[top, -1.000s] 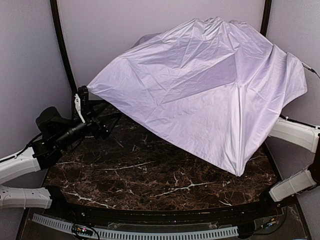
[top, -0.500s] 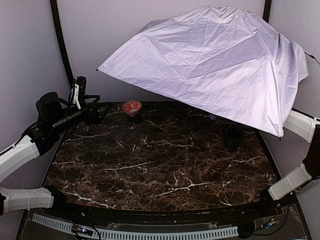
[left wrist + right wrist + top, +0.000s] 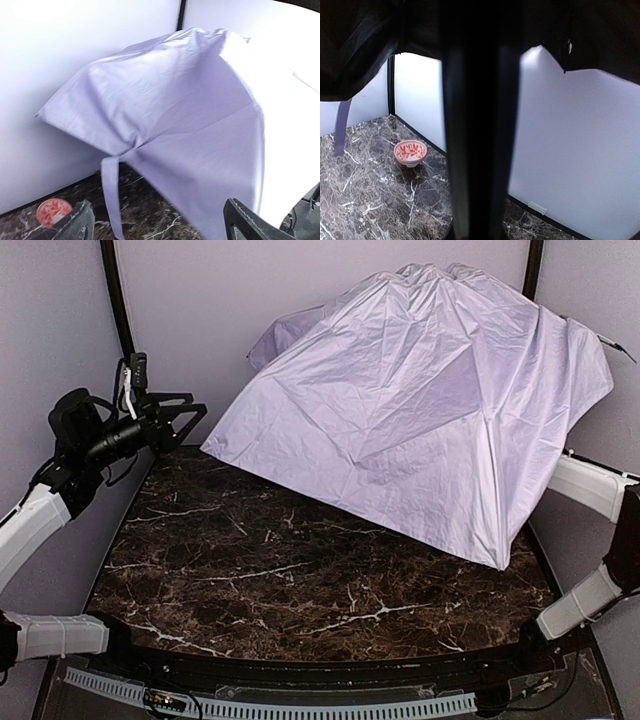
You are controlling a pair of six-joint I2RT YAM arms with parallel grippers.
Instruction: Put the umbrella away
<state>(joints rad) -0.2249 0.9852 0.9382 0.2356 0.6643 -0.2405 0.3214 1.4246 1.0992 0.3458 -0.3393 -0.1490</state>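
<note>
**Open umbrella (image 3: 420, 410) hangs right of empty left pincer (image 3: 195, 403)**

The left pincer, jaws spread and holding nothing, hovers with the canopy (image 3: 165, 115) edge just to its right. The right pincer, hidden under the canopy, is nearer. The black shaft (image 3: 475, 125) runs upright before it, and its grip cannot be told.

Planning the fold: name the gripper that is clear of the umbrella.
The left gripper, jaws open, left of the umbrella; the right gripper is hidden beneath it.
</note>
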